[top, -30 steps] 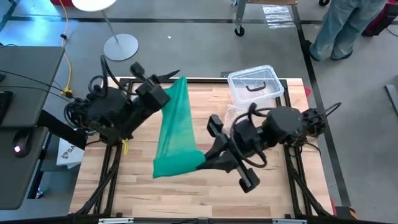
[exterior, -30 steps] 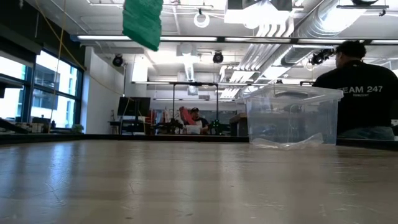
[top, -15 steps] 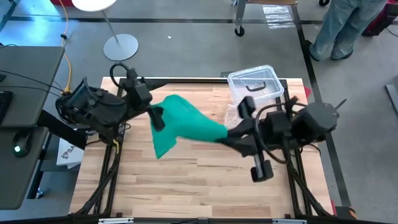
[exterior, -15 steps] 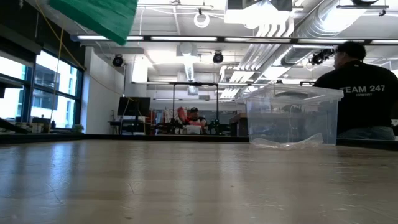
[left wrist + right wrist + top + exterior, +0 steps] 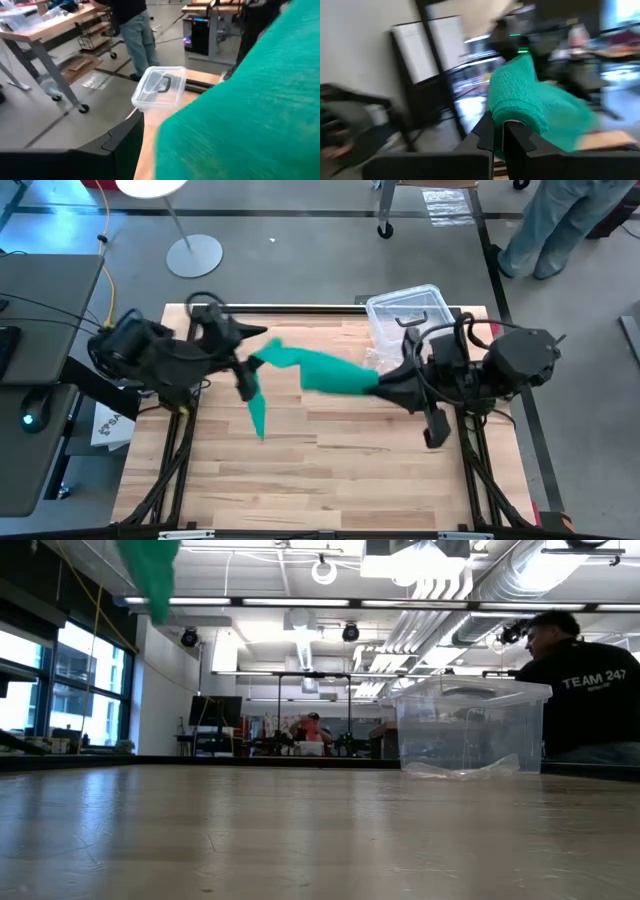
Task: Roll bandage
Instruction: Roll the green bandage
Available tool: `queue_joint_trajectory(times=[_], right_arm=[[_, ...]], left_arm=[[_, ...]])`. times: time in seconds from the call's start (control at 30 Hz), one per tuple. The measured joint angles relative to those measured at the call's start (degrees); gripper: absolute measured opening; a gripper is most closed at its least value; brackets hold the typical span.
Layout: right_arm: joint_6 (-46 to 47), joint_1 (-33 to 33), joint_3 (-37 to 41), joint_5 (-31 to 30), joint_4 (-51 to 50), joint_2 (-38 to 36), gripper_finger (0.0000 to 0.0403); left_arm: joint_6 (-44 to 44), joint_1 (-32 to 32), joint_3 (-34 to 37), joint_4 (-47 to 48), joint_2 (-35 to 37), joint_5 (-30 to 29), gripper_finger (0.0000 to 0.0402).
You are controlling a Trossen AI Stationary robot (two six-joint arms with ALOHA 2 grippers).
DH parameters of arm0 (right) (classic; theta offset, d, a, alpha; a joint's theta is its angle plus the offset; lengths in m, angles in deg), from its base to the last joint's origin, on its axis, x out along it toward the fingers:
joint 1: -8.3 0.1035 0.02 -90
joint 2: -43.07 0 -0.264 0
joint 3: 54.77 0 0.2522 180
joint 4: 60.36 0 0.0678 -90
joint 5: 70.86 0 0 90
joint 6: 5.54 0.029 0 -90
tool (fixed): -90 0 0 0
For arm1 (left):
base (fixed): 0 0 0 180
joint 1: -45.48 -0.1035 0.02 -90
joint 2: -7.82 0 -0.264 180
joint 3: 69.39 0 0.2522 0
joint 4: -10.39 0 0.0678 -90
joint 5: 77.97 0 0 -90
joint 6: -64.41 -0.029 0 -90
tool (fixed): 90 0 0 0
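— Which way is the bandage point(image 5: 325, 370) running?

— It is stretching crosswise in the air between the two grippers, a green knitted strip with a loose tail drooping beside the left gripper point(image 5: 252, 363).

— Who is gripping it?

— The right gripper point(image 5: 380, 385) is pinching one bunched end tight. The left one is gaping wide, holding nothing.

The left arm reaches in from the nine o'clock side of the table, its wrist raised and pointed toward three o'clock. The left gripper point(image 5: 250, 363) hangs above the table with the green bandage point(image 5: 325, 370) draped past its fingers. The right arm comes from three o'clock, bent at the elbow and aimed toward nine. The right gripper point(image 5: 383, 384) is clamped tight on the bandage's other end, fingers point(image 5: 485, 136) nearly touching.
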Motion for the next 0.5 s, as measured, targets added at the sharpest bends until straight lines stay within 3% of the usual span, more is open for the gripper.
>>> queue_joint_trajectory(times=[0.13,0.3,0.4,0.5], right_arm=[[-2.6,-1.0,0.0,9.4,2.2,0.2,0.0007],[-7.1,-0.9,0.1,13.4,6.9,-0.1,0.0007],[-9.1,1.1,0.1,9.8,10.5,-2.2,0.0007],[-11.2,4.3,0.0,-0.9,12.8,-4.6,0.0007]], left_arm=[[-3.0,-3.8,0.0,-4.2,-3.6,3.4,0.0245],[-4.1,-12.3,0.0,-6.9,-8.2,15.8,0.0281],[-2.5,-16.2,0.0,-7.7,-10.4,20.0,0.0289],[-3.0,-17.8,0.1,-7.4,-11.1,20.1,0.0289]])
